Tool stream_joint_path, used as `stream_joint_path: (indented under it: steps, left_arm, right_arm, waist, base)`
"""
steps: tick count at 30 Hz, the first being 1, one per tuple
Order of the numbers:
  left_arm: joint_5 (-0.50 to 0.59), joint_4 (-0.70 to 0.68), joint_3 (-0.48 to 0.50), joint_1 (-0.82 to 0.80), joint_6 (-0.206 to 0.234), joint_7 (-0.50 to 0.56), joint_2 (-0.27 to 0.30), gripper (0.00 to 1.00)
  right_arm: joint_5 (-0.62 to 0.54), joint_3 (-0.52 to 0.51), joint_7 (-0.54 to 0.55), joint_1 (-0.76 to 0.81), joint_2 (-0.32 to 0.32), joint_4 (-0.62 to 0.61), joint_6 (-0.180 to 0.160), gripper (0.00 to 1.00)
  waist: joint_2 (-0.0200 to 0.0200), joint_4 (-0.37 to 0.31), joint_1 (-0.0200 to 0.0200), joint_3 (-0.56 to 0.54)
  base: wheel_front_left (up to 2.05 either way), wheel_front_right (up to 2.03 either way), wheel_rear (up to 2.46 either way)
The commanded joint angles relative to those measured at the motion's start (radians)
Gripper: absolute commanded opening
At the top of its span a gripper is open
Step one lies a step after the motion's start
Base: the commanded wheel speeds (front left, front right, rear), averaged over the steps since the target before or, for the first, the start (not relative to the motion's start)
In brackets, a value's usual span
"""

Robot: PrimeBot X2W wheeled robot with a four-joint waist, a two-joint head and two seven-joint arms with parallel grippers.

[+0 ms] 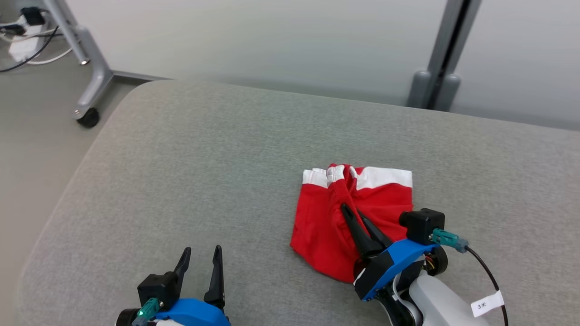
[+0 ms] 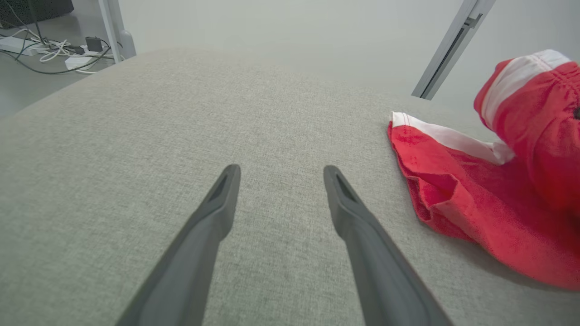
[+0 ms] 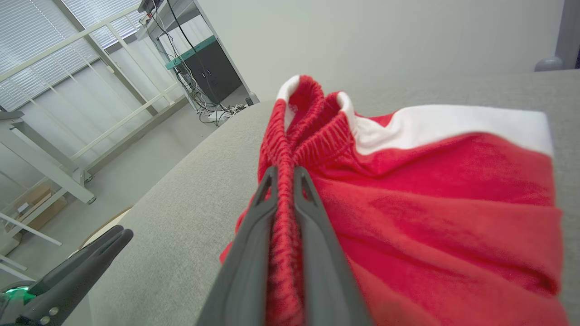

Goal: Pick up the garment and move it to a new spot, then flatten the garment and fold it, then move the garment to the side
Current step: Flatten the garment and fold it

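The garment (image 1: 326, 222) is a pair of red shorts with white hem bands, bunched on the grey table (image 1: 204, 172) right of centre. My right gripper (image 1: 351, 213) is shut on its red elastic waistband, which runs pinched between the two fingers (image 3: 253, 235) in the right wrist view; the garment (image 3: 430, 190) spreads to their right. My left gripper (image 1: 201, 256) stands open over bare table at the lower left, nothing between its fingers (image 2: 217, 203). In the left wrist view the garment (image 2: 476, 199) lies to the right, one part lifted.
A wheeled grey frame leg (image 1: 88, 90) stands on the floor beyond the table's far left corner, with cables (image 1: 22, 31) behind it. A grey post (image 1: 437, 68) rises behind the far edge. The table's rounded left edge (image 1: 68, 190) is well away from my left gripper.
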Motion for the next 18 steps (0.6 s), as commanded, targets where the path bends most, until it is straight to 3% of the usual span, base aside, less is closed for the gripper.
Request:
stream_joint_path:
  steps: [1,2,3,4,11,18]
  left_arm:
    - [-0.003,0.002,0.000,0.006,0.001,-0.004,-0.001,1.00]
    - [-0.001,0.003,-0.001,0.007,0.000,-0.004,-0.001,1.00]
    - [0.002,0.002,-0.001,0.008,-0.002,-0.004,-0.001,1.00]
    - [0.005,0.003,0.001,0.010,-0.002,-0.004,-0.001,1.00]
    - [0.018,-0.009,0.029,0.008,0.001,-0.004,-0.001,1.00]
    - [0.040,-0.045,0.048,-0.026,0.000,-0.004,-0.001,1.00]
  right_arm:
    - [-0.006,0.000,-0.003,-0.022,-0.003,0.025,0.000,0.00]
    - [-0.014,0.003,-0.004,-0.031,-0.003,0.045,0.000,0.00]
    - [-0.017,0.010,-0.006,-0.040,-0.002,0.063,0.000,0.45]
    - [-0.008,0.015,-0.007,-0.045,-0.002,0.073,0.000,1.00]
    - [-0.007,0.038,-0.009,-0.061,-0.004,0.016,0.000,1.00]
    - [-0.200,-0.141,-0.010,-0.004,-0.003,-0.028,0.000,1.00]
  waist:
    - [0.0000,0.027,0.0000,0.017]
    - [0.0000,0.037,0.0000,0.019]
    - [0.0000,0.044,0.0000,0.021]
    - [0.0000,0.047,0.0000,0.022]
    - [0.0000,-0.002,0.0000,0.029]
    - [0.0000,-0.109,0.0000,0.021]
  base:
    - [0.00,0.00,0.00]
    - [0.00,0.00,0.00]
    - [0.00,0.00,0.00]
    - [0.00,0.00,0.00]
    - [0.00,0.00,0.00]
    - [0.00,0.00,0.00]
